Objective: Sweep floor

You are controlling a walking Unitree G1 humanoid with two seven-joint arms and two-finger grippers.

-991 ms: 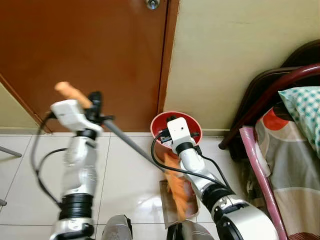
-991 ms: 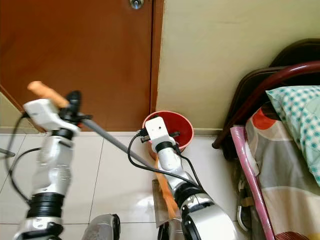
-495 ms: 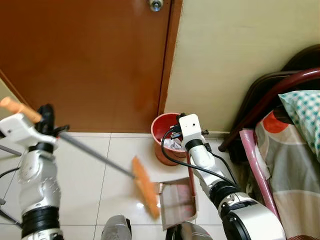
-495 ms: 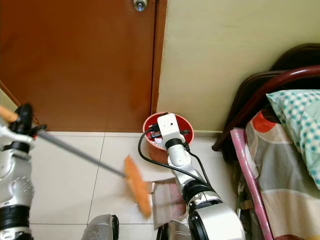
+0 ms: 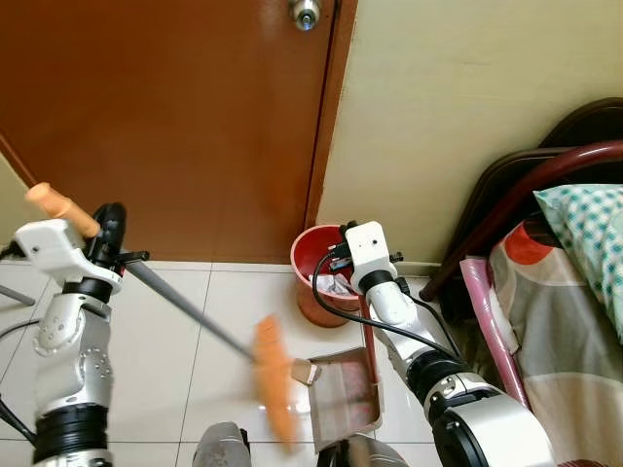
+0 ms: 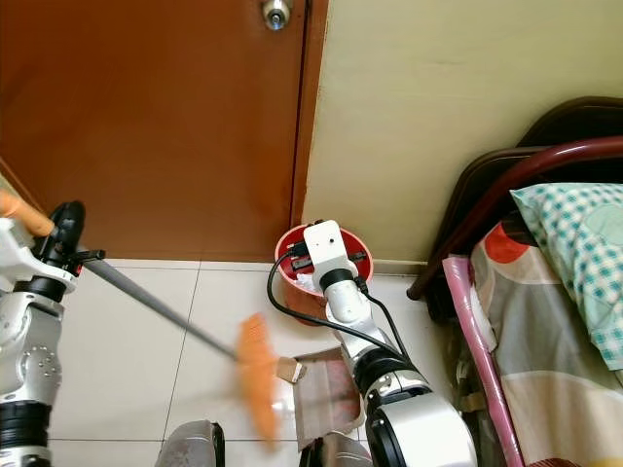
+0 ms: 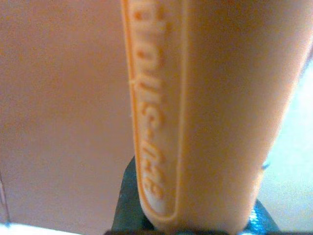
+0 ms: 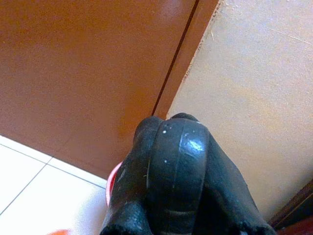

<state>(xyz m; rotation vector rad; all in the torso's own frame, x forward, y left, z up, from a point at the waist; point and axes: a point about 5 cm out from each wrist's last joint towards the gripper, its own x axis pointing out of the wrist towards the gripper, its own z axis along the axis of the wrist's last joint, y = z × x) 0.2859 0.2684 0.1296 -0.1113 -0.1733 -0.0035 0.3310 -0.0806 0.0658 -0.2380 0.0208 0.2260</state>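
- The left gripper has its fingers pinching the broom handle near its orange end.
- The orange head is blurred, low over the floor, just beside the dustpan.
- The right gripper has its fingers pressed together near the red bucket.

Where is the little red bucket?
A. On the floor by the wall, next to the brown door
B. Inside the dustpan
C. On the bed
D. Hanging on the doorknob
A. The red bucket stands on the tiled floor against the wall, just beside the brown door, behind the dustpan.
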